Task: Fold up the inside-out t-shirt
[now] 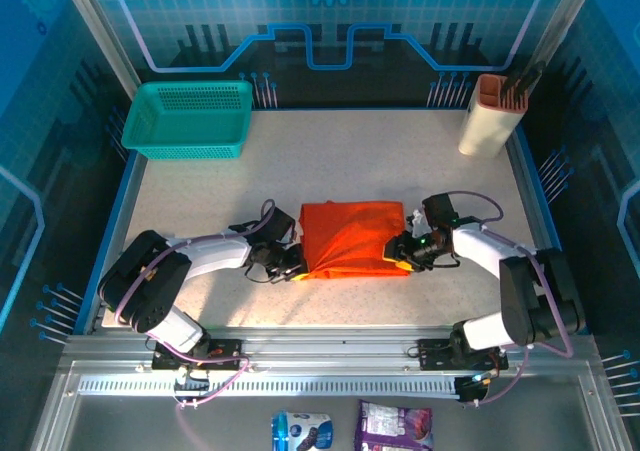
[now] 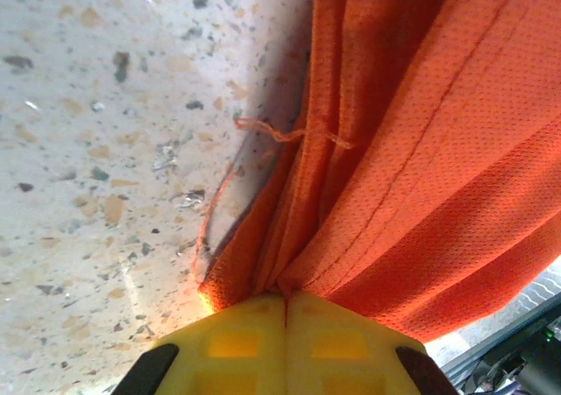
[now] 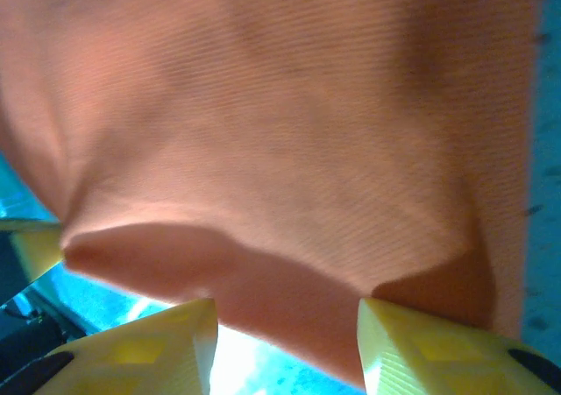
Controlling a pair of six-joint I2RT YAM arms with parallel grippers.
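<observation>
Where the table (image 1: 350, 161) reaches its far left corner: a teal mesh basket (image 1: 190, 121), well apart from the cloth.
Left gripper (image 1: 292, 262): at the shirt's left edge. From above, its yellow tips show plainly at the near left corner. In the left wrist view its yellow fingers (image 2: 237, 342) are pressed together, clenched on a bunched fold of cloth.
Inside-out t-shirt (image 1: 352, 236): orange-red, lying as a rough rectangle mid-table between the two grippers, its under layers hidden.
Loose thread (image 2: 280, 134): curls off a seam beside the pinched fold.
Right gripper (image 1: 397, 250): at the shirt's right edge. In the blurred right wrist view its yellow fingers (image 3: 421, 342) stand apart, released, with cloth draped over the gap. I cannot tell whether cloth and fingers touch.
Far right: a beige container (image 1: 490, 116), its contents unclear.
Near edge: a blue packet (image 1: 303, 431) and a purple packet (image 1: 395, 426), both cut off by the frame.
</observation>
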